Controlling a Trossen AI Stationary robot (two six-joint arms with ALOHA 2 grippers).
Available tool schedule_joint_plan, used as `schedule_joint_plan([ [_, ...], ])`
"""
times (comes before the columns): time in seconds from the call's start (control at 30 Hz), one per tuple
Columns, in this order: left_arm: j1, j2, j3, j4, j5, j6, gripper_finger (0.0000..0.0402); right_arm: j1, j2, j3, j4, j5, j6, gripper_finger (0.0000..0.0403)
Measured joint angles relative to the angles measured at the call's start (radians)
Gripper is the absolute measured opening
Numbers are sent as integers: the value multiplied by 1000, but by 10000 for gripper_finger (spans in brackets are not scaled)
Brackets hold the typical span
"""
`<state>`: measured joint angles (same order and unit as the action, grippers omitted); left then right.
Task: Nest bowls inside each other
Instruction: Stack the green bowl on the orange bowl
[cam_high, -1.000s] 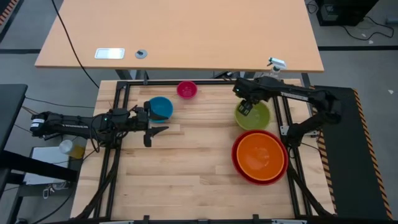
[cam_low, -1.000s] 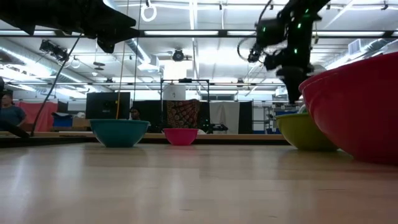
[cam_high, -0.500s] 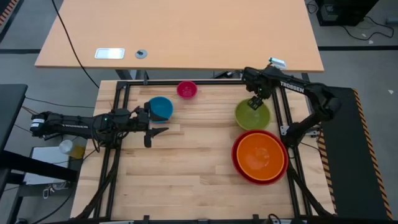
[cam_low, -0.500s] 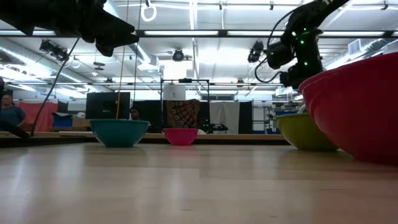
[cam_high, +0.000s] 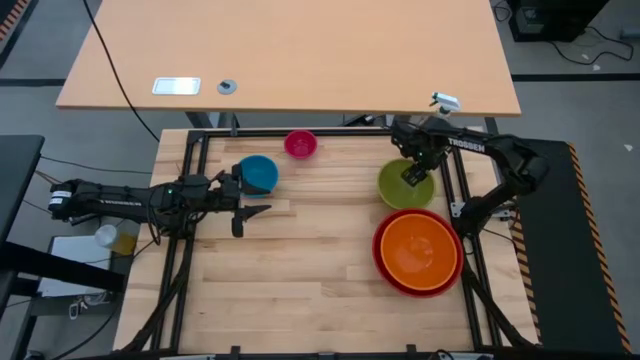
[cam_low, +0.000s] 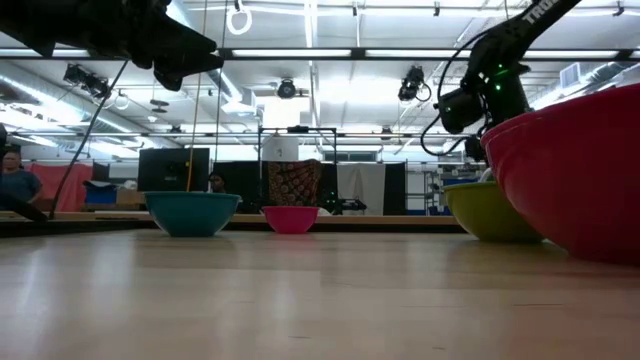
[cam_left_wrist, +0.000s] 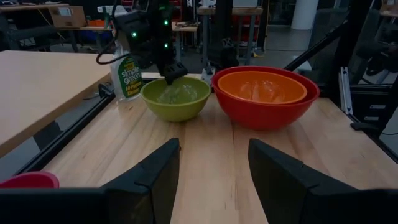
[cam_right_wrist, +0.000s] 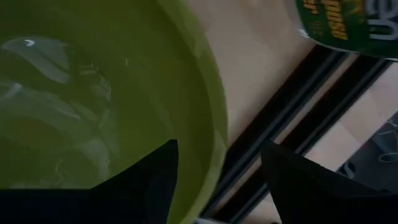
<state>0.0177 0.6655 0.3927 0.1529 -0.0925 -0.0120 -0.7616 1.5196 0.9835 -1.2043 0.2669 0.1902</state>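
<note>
The orange bowl (cam_high: 418, 249) sits nested in the red bowl (cam_high: 400, 288) at the right. Just beyond them the lime green bowl (cam_high: 400, 190) stands on the table. My right gripper (cam_high: 412, 175) hangs open over it, pointing steeply down. One finger is over the bowl's inside and one beyond its rim (cam_right_wrist: 214, 134), and no touch shows. The blue bowl (cam_high: 258, 173) and the magenta bowl (cam_high: 300, 144) stand at the far left. My left gripper (cam_high: 250, 214) waits open beside the blue bowl, held level above the table.
A green spray bottle (cam_left_wrist: 127, 76) stands at the far right corner, close behind the lime green bowl. Black frame rails (cam_right_wrist: 292, 106) run along the table edge right beside that bowl. The wooden middle of the table (cam_high: 310, 250) is bare.
My right gripper has swung toward the table's right edge across the lime green bowl and come down, tipping to point more steeply downward. It now hangs at the bowl's rim on the spray-bottle side. The bowls have not moved.
</note>
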Motion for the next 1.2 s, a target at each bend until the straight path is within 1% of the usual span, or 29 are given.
schedule_joint_plan([
  [0.13,0,0,0,0,0,0,193,0,0,-41,40,-18,4,196],
  [0.33,0,0,0,9,0,20,193,0,0,-64,49,-43,75,113],
  [0.43,0,0,0,9,0,22,193,-1,-5,-58,52,-84,103,72],
  [0.5,0,0,0,9,0,25,193,-1,-5,-46,49,-118,106,56],
  [0.57,0,0,0,8,0,27,193,0,-8,-28,49,-140,105,55],
  [0.63,0,0,0,9,0,27,193,4,-22,0,52,-156,103,44],
  [0.8,0,-1,0,8,0,46,193,11,-55,80,87,-132,111,38],
  [0.9,0,-1,0,8,0,49,193,27,-67,116,137,-150,117,37],
  [0.93,0,-1,0,8,0,49,193,36,-69,123,155,-169,115,37],
  [1.1,0,-1,0,8,0,49,193,91,-82,137,252,-336,76,36],
  [1.2,0,-1,0,7,0,49,193,127,-82,137,268,-416,50,35],
])
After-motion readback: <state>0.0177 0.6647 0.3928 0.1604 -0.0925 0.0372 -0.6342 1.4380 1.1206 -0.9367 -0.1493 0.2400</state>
